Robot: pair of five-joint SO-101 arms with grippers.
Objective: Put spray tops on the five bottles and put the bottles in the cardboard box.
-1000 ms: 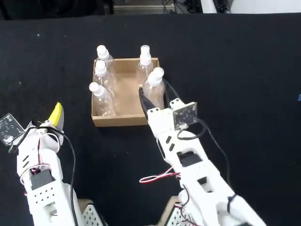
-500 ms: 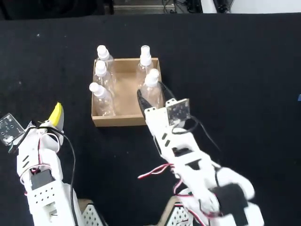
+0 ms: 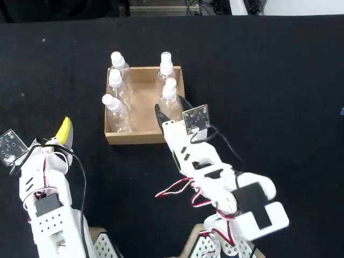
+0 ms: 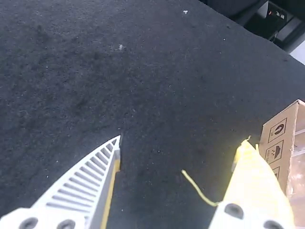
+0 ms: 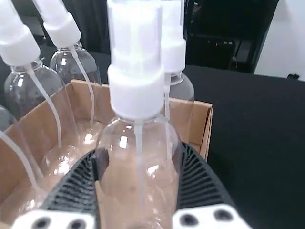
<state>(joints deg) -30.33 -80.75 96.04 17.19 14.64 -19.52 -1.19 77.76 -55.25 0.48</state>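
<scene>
One bottle, clamped by right end effector

Inside the cardboard box, three bottles stand left; two more stand right.

A flat table covered in matte black cloth carries everything. One small, open-topped box of brown cardboard stands directly on the cloth, a little left of the middle and towards the far side, its walls upright and its base flat on the fabric. A few pale specks of lint dot the cloth well away from the box. At the near edge sit two perforated white arm mounts, side by side. A small blue scrap shows at the cloth's right edge, too cut off to identify.
</scene>
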